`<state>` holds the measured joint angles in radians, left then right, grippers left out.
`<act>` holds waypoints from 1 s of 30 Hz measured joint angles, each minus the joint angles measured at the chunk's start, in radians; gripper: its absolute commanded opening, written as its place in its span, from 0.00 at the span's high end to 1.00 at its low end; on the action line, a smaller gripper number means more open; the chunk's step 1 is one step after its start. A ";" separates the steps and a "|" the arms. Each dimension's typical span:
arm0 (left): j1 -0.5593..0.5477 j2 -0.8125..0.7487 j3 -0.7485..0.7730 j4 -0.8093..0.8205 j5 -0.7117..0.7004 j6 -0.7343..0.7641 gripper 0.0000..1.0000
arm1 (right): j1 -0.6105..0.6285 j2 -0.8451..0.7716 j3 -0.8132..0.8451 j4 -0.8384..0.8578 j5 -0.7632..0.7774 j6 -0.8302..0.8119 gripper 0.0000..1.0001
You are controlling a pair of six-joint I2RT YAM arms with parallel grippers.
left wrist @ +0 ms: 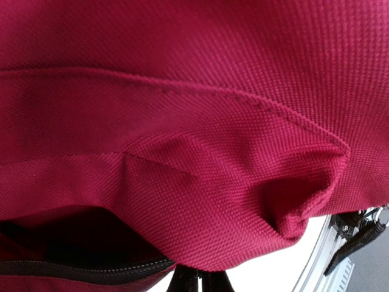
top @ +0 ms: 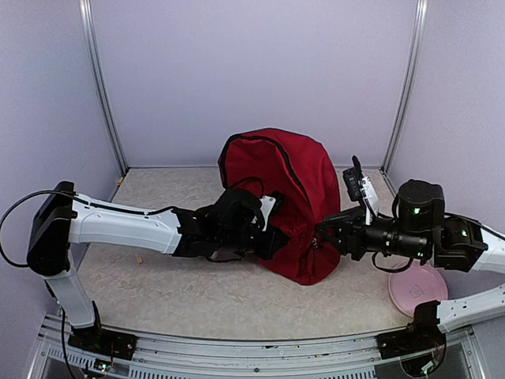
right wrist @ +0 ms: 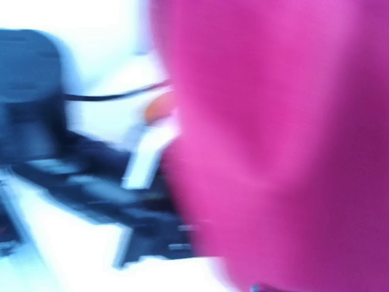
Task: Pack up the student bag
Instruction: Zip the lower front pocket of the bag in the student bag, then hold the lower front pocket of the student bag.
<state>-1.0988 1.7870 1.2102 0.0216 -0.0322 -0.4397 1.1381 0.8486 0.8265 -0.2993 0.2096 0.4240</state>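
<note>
Large dark red fabric backpack (top: pixel 304 181), standing on speckled bench (top: pixel 181 292), sits between left end effector (top: pixel 272 237), fingers closed tight against its fabric, and right end effector (top: pixel 322 234), fingers partly open.

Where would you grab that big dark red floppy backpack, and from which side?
Probably the stitched fabric lip above the black zipper, approaching from the overhead view's left. The dark red fabric backpack slumps softly; that lip juts out thin enough for fingers to pinch.
</note>
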 measured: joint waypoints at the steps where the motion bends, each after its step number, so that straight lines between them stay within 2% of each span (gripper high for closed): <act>1: 0.005 -0.001 0.000 0.000 0.003 0.003 1.00 | 0.000 -0.006 -0.002 0.026 -0.060 -0.006 0.54; 3: 0.017 -0.004 0.000 0.000 0.013 0.012 1.00 | 0.001 0.010 -0.018 0.134 -0.230 -0.019 0.56; 5: 0.034 -0.007 0.002 -0.003 0.023 0.023 1.00 | 0.005 0.058 -0.026 0.228 -0.369 -0.040 0.66; 6: 0.044 -0.008 0.002 -0.003 0.027 0.027 1.00 | 0.005 0.094 -0.025 0.258 -0.402 -0.053 0.72; 8: 0.058 -0.008 0.002 -0.007 0.033 0.033 1.00 | 0.007 0.168 -0.025 0.270 -0.409 -0.084 0.74; 13: 0.066 -0.008 0.002 -0.010 0.050 0.044 1.00 | -0.061 0.255 -0.028 0.230 -0.303 -0.115 0.69; 17: 0.065 -0.008 0.002 -0.011 0.053 0.048 1.00 | -0.165 0.260 -0.048 0.229 -0.186 -0.101 0.55; 20: 0.065 -0.008 0.002 -0.012 0.055 0.049 1.00 | -0.181 0.296 -0.051 0.226 -0.100 -0.093 0.41; 24: 0.065 -0.008 0.003 -0.017 0.065 0.061 1.00 | -0.180 0.393 -0.034 0.211 -0.046 -0.094 0.36; 26: 0.065 -0.008 0.006 -0.029 0.074 0.072 1.00 | -0.180 0.430 -0.027 0.212 -0.032 -0.103 0.40; 30: 0.064 -0.004 0.022 -0.055 0.087 0.086 1.00 | -0.181 0.477 -0.008 0.219 -0.002 -0.126 0.61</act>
<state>-1.0348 1.7828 1.2324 -0.0330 0.0544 -0.3538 0.9569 1.3258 0.8188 -0.0799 0.2073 0.2977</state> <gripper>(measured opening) 0.016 0.514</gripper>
